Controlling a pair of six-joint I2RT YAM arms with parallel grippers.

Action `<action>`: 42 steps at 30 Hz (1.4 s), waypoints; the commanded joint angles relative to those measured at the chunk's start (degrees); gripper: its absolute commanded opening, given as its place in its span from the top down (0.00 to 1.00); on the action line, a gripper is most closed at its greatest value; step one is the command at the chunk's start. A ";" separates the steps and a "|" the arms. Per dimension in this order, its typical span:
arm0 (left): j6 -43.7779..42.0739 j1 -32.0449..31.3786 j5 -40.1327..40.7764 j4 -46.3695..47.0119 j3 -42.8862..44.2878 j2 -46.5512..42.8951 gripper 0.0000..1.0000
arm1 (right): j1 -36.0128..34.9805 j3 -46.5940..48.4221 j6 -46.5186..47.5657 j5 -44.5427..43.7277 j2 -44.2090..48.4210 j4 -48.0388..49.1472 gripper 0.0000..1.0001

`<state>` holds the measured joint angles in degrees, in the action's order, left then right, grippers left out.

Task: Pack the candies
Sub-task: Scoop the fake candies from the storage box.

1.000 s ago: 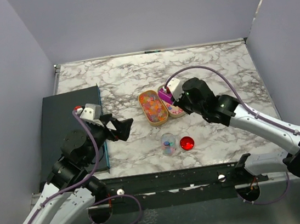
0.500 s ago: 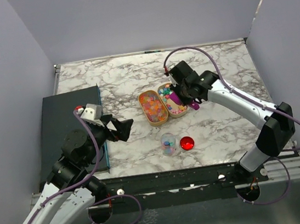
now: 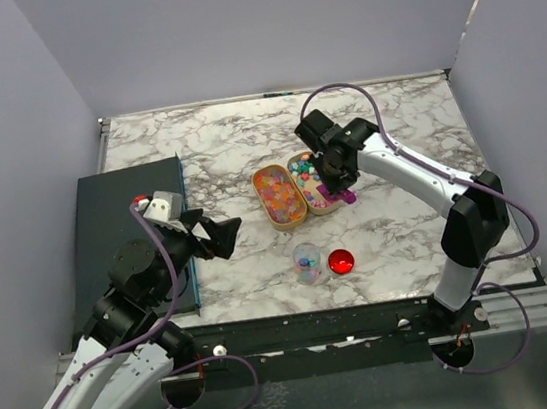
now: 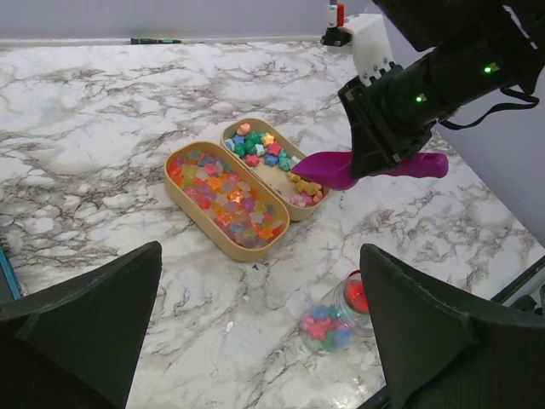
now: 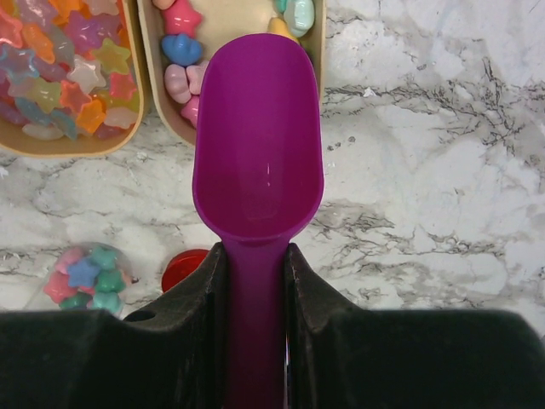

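Observation:
The candies, small pastel star shapes, fill two tan oval trays at mid-table; in the left wrist view the candies show in both. My right gripper is shut on the handle of the purple scoop. The scoop's bowl is empty and hangs over the near end of the right tray. A small clear jar with some candies stands in front of the trays, its red lid beside it. My left gripper is open with nothing in it, left of the jar.
A dark blue board lies along the table's left side under my left arm. Purple walls close in the left, back and right. A black rail runs along the near edge, just in front of the jar.
My right wrist has swung round and drawn back over the right tray, and the scoop now points towards the trays. The left arm has not moved.

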<state>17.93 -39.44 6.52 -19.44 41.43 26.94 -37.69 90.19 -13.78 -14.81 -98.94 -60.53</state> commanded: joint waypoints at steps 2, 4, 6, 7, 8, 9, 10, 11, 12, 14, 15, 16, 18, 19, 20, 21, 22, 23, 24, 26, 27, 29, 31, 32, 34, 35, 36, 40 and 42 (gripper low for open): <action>-0.69 -0.03 -0.84 -0.40 1.03 -1.98 0.01 | 0.90 4.18 -5.77 -1.17 -4.40 -5.78 0.99; -0.71 -0.25 -0.58 -0.55 1.09 -2.42 0.01 | 0.95 5.59 -6.18 -0.67 -5.71 -6.67 0.99; -0.67 -0.52 -0.47 -0.66 1.04 -2.70 0.01 | 1.04 6.59 -6.47 -0.66 -7.15 -7.23 0.99; -0.68 -0.67 -0.39 -0.68 1.09 -2.87 0.01 | 1.24 7.03 -6.64 -0.64 -7.79 -7.49 0.99; -0.65 -0.78 -0.37 -0.73 1.03 -3.05 0.01 | 1.36 7.49 -6.81 -0.62 -8.52 -7.91 0.99; -0.62 -0.92 -0.31 -0.72 1.08 -3.20 0.01 | 1.46 7.92 -7.36 -1.10 -9.19 -8.22 0.99; -0.69 -1.05 -0.18 -0.83 1.03 -3.29 0.01 | 1.56 8.47 -7.88 -1.52 -9.97 -8.72 0.99; -0.72 -1.13 -0.07 -0.88 1.02 -3.35 0.01 | 1.64 9.05 -8.00 -1.61 -10.73 -9.15 0.99; -0.78 -1.28 0.04 -0.94 1.02 -3.47 0.01 | 1.66 9.25 -8.01 -1.69 -11.35 -9.20 0.99; -0.75 -1.41 0.15 -1.03 1.09 -3.46 0.01 | 1.89 9.63 -8.01 -2.23 -12.41 -8.87 0.99; -0.72 -1.49 0.14 -1.08 1.11 -3.46 0.01 | 1.98 9.76 -8.02 -2.67 -13.01 -8.82 0.99; -0.85 -1.59 0.22 -1.12 1.10 -3.48 0.01 | 2.08 10.05 -7.99 -3.28 -13.65 -8.81 0.99; -0.81 -1.64 0.33 -1.15 1.17 -3.35 0.01 | 2.25 10.51 -7.90 -3.87 -14.80 -8.25 0.99; -0.86 -1.76 0.40 -1.19 1.12 -3.30 0.01 | 2.35 10.65 -7.70 -3.64 -15.25 -7.86 0.99; -0.90 -1.73 0.42 -1.21 1.11 -3.28 0.01 | 2.42 10.84 -7.58 -3.52 -15.70 -7.46 0.99; -0.96 -1.75 0.54 -1.21 1.12 -3.11 0.01 | 2.52 11.02 -7.39 -3.56 -16.18 -7.11 0.99; -0.97 -1.78 0.58 -1.21 1.11 -3.03 0.01 | 2.56 11.17 -7.08 -3.48 -16.54 -6.64 0.99; -0.97 -1.78 0.64 -1.28 1.12 -2.97 0.01 | 2.62 11.28 -6.87 -3.43 -16.89 -6.28 0.99; -0.92 -1.78 0.67 -1.25 1.15 -2.87 0.01 | 2.70 11.36 -6.57 -3.33 -17.25 -5.80 0.99; -0.92 -1.77 0.75 -1.33 1.20 -2.71 0.01 | 2.84 11.61 -5.83 -3.22 -17.87 -4.96 0.99; -0.96 -1.78 0.83 -1.38 1.20 -2.54 0.01 | 2.91 11.79 -5.39 -3.07 -18.15 -4.57 0.99; -1.05 -1.74 0.99 -1.44 1.21 -2.30 0.01 | 3.06 12.08 -4.58 -2.69 -18.79 -3.59 0.99; -1.06 -1.78 1.02 -1.50 1.20 -2.07 0.01 | 3.06 12.60 -3.74 -2.09 -19.76 -3.01 0.99; -1.05 -1.78 1.11 -1.56 1.26 -2.01 0.01 | 3.06 12.87 -3.45 -1.87 -20.13 -2.82 0.99; -0.98 -1.76 1.20 -1.65 1.20 -1.91 0.01 | 3.14 12.87 -2.85 -1.69 -20.73 -2.01 0.99; -0.98 -1.78 1.21 -1.63 1.21 -1.81 0.01 | 3.15 12.68 -2.56 -1.51 -20.96 -1.45 0.99; -1.01 -1.72 1.29 -1.65 1.21 -1.84 0.01 | 3.20 12.64 -2.23 -1.42 -21.15 -0.97 0.99; -1.05 -1.69 1.39 -1.62 1.11 -1.88 0.01 | 3.31 12.20 -0.91 -0.89 -21.85 1.07 0.99; -1.05 -1.69 1.30 -1.65 1.12 -1.84 0.01 | 3.37 12.32 -0.49 -0.47 -22.37 1.75 0.99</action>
<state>17.67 -41.01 6.92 -19.86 41.45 24.93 -35.09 102.10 -16.19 -15.88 -119.02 -62.11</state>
